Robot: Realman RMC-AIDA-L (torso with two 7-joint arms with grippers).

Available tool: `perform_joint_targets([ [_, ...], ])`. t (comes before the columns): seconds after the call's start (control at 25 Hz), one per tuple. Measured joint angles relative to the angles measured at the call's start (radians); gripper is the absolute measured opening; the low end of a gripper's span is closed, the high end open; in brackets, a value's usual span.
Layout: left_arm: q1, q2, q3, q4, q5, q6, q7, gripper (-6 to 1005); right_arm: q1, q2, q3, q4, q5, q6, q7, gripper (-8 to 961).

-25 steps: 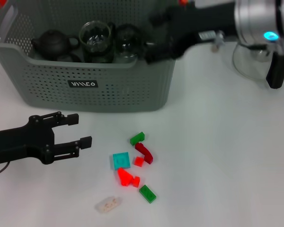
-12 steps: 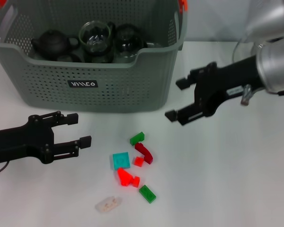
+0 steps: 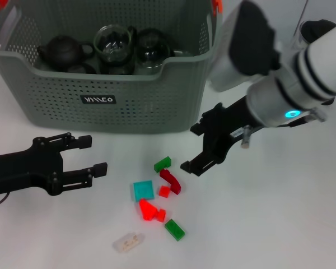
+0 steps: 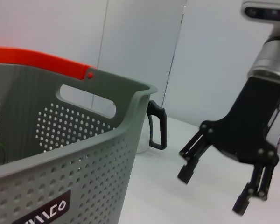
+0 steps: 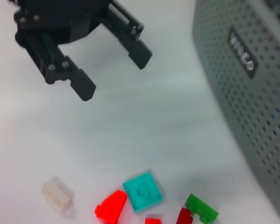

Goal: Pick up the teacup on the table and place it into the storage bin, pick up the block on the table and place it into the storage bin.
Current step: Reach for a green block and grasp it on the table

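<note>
The grey-green storage bin point(image 3: 117, 101) stands at the back left and holds a dark teapot point(image 3: 61, 51) and glass teacups point(image 3: 113, 42). Several small blocks lie on the white table in front of it: a green one point(image 3: 162, 163), a dark red one point(image 3: 171, 180), a teal one point(image 3: 143, 190) and others. My right gripper point(image 3: 189, 148) hangs open just right of the green and dark red blocks, holding nothing. My left gripper point(image 3: 98, 153) rests open and empty, low on the left of the blocks. The right wrist view shows the teal block point(image 5: 142, 191) and the left gripper point(image 5: 114, 74).
Beside the bin's far corner stands a clear vessel with a black handle point(image 4: 156, 126). A clear block point(image 3: 127, 242) and a second green block point(image 3: 174, 229) lie nearest the front. The bin wall point(image 5: 252, 93) rises close behind the blocks.
The right arm has swung from over the bin down toward the table, and its open gripper now hangs beside the blocks. The left arm has not moved.
</note>
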Motion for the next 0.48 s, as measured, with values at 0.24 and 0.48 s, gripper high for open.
perform_joint_targets([
  [0.24,0.001,-0.002,0.001,0.000,0.001,0.000,0.002,763,0.073,0.007,-0.081,0.163,0.006,0.137,0.021,909],
  [0.48,0.001,-0.002,0.001,0.000,0.001,0.000,0.002,763,0.106,0.009,-0.188,0.237,0.050,0.273,0.102,908],
])
